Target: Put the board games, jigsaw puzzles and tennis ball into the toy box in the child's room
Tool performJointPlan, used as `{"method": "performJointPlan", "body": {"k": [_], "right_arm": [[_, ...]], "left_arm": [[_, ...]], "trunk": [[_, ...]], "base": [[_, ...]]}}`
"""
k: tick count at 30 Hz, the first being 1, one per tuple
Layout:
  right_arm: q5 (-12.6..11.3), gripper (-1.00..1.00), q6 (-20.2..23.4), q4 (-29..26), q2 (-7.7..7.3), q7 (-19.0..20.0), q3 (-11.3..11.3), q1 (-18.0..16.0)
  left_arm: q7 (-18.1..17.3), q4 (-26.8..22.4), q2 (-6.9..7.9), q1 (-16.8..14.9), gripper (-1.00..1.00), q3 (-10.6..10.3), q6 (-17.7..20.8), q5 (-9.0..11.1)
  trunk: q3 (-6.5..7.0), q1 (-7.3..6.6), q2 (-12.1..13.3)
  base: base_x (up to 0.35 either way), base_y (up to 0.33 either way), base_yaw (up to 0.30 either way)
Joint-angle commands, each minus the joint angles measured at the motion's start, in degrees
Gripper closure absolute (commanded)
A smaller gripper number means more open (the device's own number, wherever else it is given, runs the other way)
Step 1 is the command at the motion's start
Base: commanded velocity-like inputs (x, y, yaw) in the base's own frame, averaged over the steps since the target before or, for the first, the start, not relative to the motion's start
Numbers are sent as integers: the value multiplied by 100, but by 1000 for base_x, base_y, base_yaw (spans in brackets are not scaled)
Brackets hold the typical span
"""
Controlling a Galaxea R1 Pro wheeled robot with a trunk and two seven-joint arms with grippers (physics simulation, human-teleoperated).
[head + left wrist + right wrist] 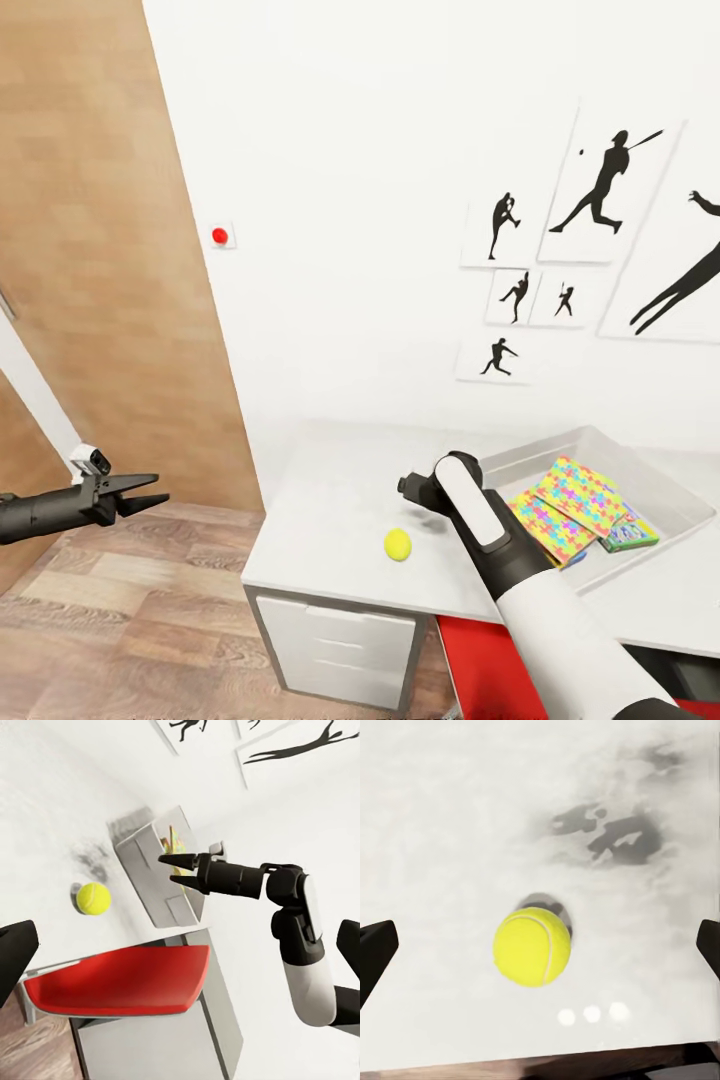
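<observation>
The right gripper (171, 865) is largely hidden in the head view behind its own wrist and forearm, but it is seen from the side in the left wrist view, where its dark pointed fingers are parted with nothing between them. It is held above the table (330, 490), between the ball (398, 544) and the toy box (640, 470). The left gripper (148, 491) is held off the table's left end, over the wood-plank floor (150, 620), with its jaws spread and empty.

The small, fuzzy yellow-green ball rests on the smooth white top near the front edge, apart from the toy box; its curved seam is made out in the right wrist view. The light grey toy box, with low sloping walls, sits toward the table's right end and is cut off by the arm. Inside it, two flat puzzle boards (570, 505) of interlocking coloured pieces lie overlapped, with a green-edged game box (630, 535) beside them; its print cannot be read. A red chair (127, 979) is seen at the front edge.
</observation>
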Motion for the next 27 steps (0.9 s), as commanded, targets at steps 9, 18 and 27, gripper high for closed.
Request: {"method": "performJointPlan", "body": {"k": [9, 18, 27], "right_arm": [[-33, -100, 17, 41, 25, -48, 19, -8], [-33, -100, 17, 73, 69, -38, 53, -8], [-24, -100, 17, 80, 77, -37, 65, -8]], "left_arm": [[-20, -78, 231, 1, -100, -18, 61, 184], [-20, -665, 271, 385, -100, -10, 62, 608], [-20, -745, 274, 441, -100, -5, 63, 643]], "trunk": [[-98, 4, -14], [-183, 4, -14], [-268, 4, -14]], "base": [[0, 0, 0], [0, 0, 0], [0, 0, 0]]}}
